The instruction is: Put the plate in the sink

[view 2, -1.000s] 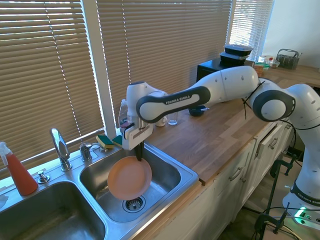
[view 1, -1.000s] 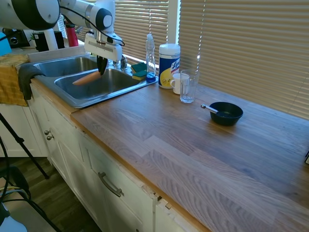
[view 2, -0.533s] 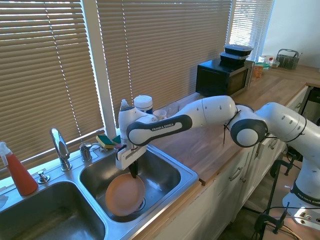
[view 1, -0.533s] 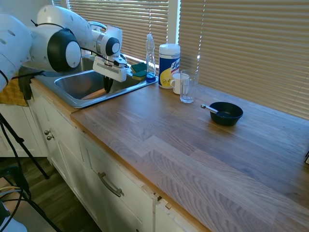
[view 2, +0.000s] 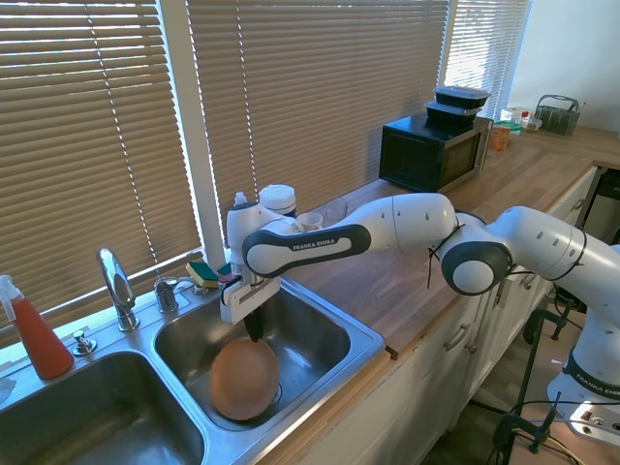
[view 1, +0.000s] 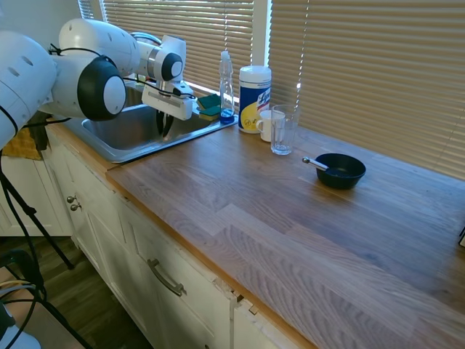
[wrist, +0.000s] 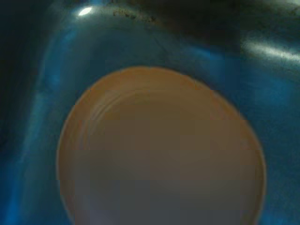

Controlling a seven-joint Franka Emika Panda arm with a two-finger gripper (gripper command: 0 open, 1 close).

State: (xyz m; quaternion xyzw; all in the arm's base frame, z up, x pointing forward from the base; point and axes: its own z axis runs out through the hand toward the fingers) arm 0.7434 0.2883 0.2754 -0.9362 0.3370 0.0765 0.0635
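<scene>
Peach-orange round plate (view 2: 243, 378) sits tilted low inside the stainless-steel sink (view 2: 329, 331), near the drain. Gripper (view 2: 254, 332) pinches its top rim, probably so it lowers gently instead of dropping.

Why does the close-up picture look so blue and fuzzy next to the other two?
In the wrist view the plate fills the frame, soft and out of focus, and the sink steel around it has a blue cast with small bright glints. The second exterior view is sharp: the plate shows its true peach colour in daylight from the blinds. The first exterior view is clear too, though the sink's near rim hides the plate.
</scene>
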